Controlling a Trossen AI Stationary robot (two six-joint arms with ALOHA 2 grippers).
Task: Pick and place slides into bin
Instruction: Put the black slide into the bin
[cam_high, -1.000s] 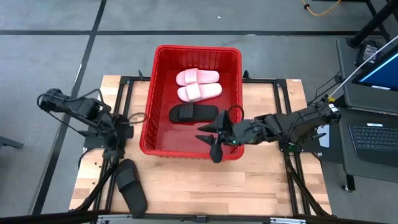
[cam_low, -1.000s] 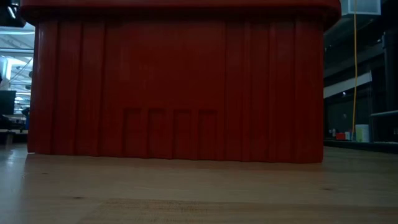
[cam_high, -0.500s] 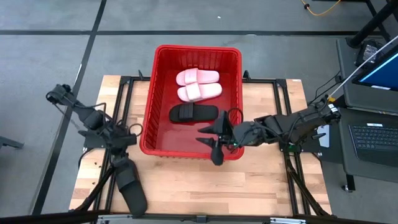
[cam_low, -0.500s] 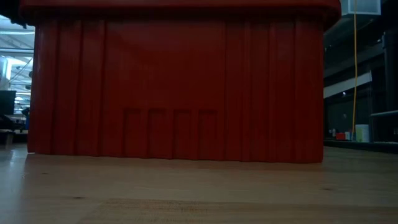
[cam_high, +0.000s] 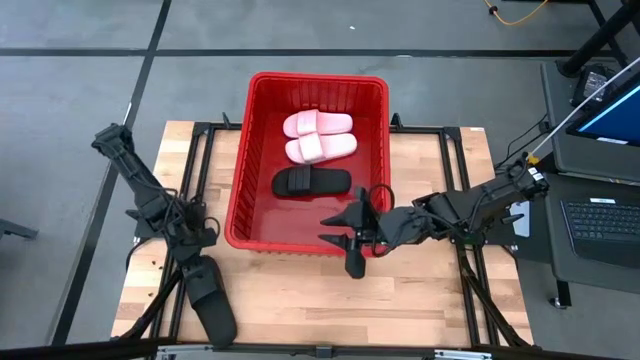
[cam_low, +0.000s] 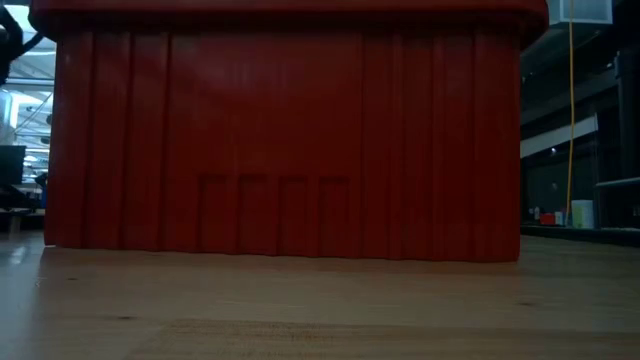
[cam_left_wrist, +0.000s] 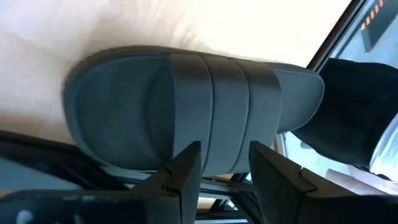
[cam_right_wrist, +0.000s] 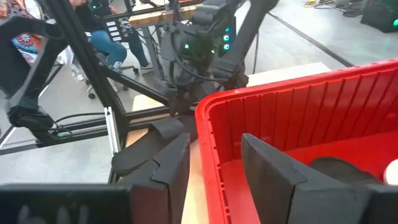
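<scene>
The red bin stands at the table's middle. In it lie two pale pink slides side by side and one black slide. The second black slide lies flat on the table at the near left. My left gripper is open just over that slide's far end. In the left wrist view its fingers stand before the slide's wide strap; I cannot tell whether they touch it. My right gripper is open and empty over the bin's near right corner.
The bin's near wall fills the low view. The bin's rim lies close before my right gripper. Bare wooden tabletop lies between the bin and the near edge. A laptop stands off the table's right.
My left gripper has gone toward the table's near edge and down to the black slide's far end, while its arm's elbow has swung toward the far side and slightly inward. My right gripper has drifted slightly toward the near edge. The slides have not moved.
</scene>
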